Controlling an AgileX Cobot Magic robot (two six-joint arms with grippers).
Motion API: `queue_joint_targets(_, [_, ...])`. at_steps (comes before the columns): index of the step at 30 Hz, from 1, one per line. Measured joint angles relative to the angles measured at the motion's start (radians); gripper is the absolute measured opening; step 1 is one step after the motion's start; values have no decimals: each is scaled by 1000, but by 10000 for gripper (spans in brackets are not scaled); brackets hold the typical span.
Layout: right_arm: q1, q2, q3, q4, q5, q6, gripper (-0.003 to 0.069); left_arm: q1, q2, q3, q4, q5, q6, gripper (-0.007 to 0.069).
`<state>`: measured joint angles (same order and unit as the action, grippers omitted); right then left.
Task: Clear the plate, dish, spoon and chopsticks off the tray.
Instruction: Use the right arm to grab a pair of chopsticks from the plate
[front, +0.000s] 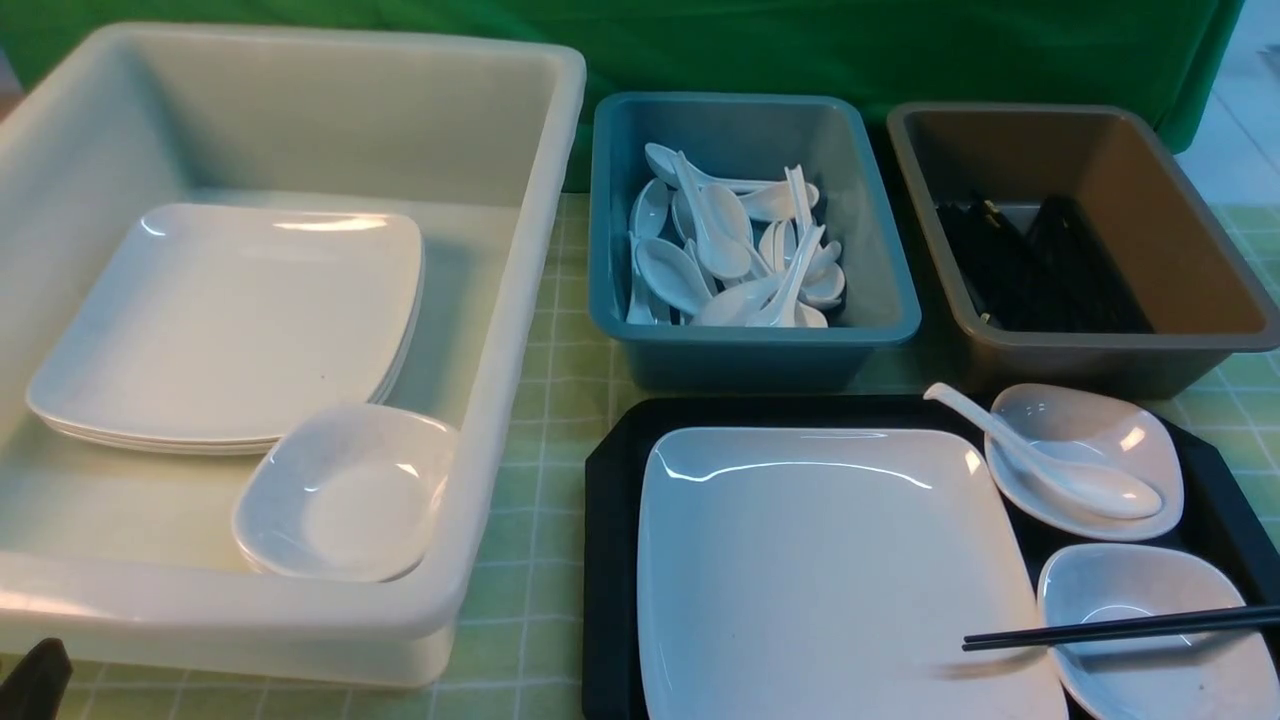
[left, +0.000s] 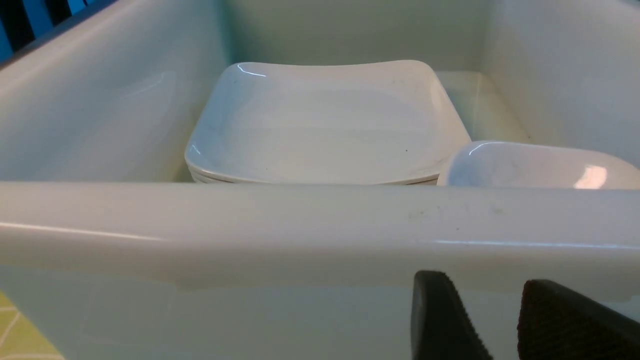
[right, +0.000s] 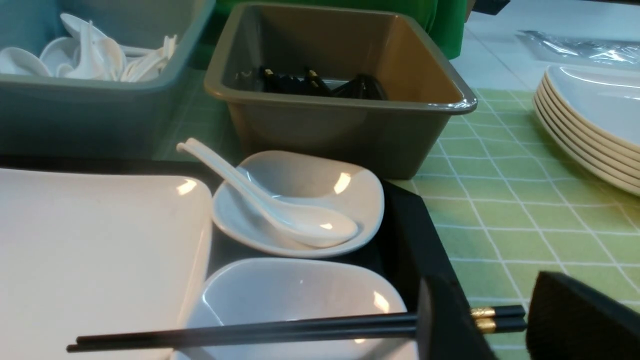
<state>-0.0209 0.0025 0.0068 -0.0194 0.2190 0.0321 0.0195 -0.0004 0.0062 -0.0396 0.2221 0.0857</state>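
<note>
wht tub (front: 200, 610): plate stack (front: 230, 320) | blue tub (front: 750, 335): spoons (front: 730, 250) | brn tub (front: 1180, 230): sticks (front: 1040, 270)

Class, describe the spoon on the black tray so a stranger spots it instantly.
Find the black tray. A small white dish sits in its far right corner; the spoon lies in it, alone, unlike those heaped in the blue tub behind.

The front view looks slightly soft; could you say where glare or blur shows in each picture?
Front view: glare streaks on the plate, a smeared shadow under the chopsticks. Left wrist view: the tub rim looms soft. Right wrist view: hot spots on dish and spoon.
</note>
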Motion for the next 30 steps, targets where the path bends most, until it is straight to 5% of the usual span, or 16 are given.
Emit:
queue_joint_targets(4, [0,0,0,0,0,0,242,0,0,0,-110,-31,-27,223])
queue_joint_targets(10, [0,0,0,0,0,0,242,0,0,0,-421,-274,-61,223])
queue_joint_targets(18, [0,0,0,0,0,0,242,0,0,0,-468,-598,-177,223])
queue_joint_targets(30, [0,0,0,0,0,0,242,0,0,0,-446,-636,-198,221])
